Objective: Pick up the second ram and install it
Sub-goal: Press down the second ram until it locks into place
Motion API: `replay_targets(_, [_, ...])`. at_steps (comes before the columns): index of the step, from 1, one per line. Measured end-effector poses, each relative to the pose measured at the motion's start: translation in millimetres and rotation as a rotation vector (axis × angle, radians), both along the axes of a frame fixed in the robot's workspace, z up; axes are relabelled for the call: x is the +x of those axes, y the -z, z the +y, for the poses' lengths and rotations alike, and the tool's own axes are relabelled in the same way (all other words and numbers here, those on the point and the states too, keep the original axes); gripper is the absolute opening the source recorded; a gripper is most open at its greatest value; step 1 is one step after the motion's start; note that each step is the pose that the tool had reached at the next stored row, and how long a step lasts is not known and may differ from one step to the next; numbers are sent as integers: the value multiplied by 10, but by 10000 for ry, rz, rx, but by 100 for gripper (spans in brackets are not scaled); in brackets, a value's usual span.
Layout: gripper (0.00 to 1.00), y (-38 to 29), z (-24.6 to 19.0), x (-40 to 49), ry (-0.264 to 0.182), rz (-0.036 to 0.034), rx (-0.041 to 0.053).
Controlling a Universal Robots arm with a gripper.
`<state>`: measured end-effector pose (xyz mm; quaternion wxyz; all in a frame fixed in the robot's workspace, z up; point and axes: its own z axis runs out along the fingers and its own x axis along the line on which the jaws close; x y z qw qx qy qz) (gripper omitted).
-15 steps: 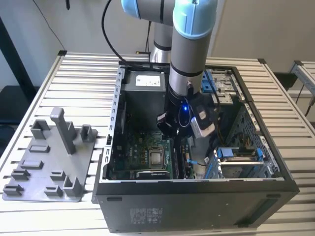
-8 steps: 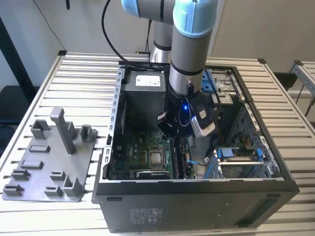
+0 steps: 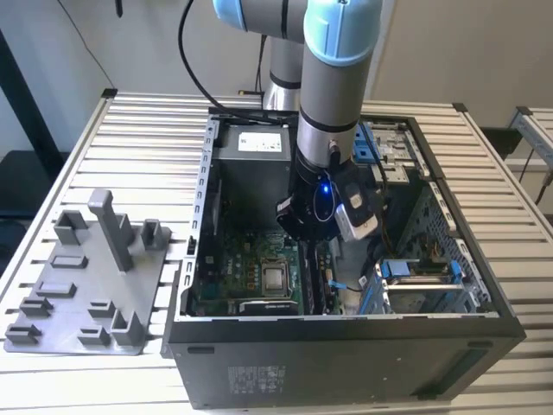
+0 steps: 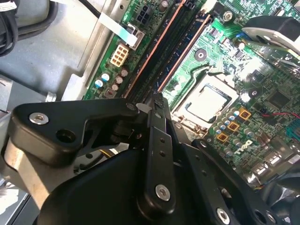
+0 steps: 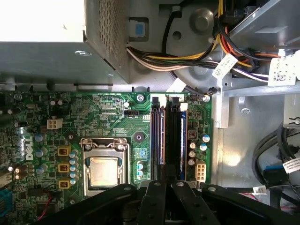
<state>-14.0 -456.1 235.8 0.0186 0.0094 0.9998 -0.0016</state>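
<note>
We see the gripper (image 4: 157,105) low over the green motherboard (image 4: 262,108), its black linkages filling the near part of the second wrist view. Its fingers meet right at the near end of the long black slots (image 4: 168,51), which run away edged in copper. Whether a ram sits between them we cannot tell. Just beside the slots lies the silver CPU socket (image 4: 208,101). A white connector (image 4: 119,55) and small capacitors (image 4: 102,80) flank their other side.

2nd RAM (image 5: 172,136): dark stick upright in mobo slot.
</note>
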Motion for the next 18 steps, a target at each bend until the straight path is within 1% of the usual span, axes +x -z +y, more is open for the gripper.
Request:
replay_targets(12, [11,-1,0,0,-16,0,0])
replay_targets(15, [11,-2,0,0,-203,0,0])
replay_targets(18, [11,-2,0,-1,-590,1,-2])
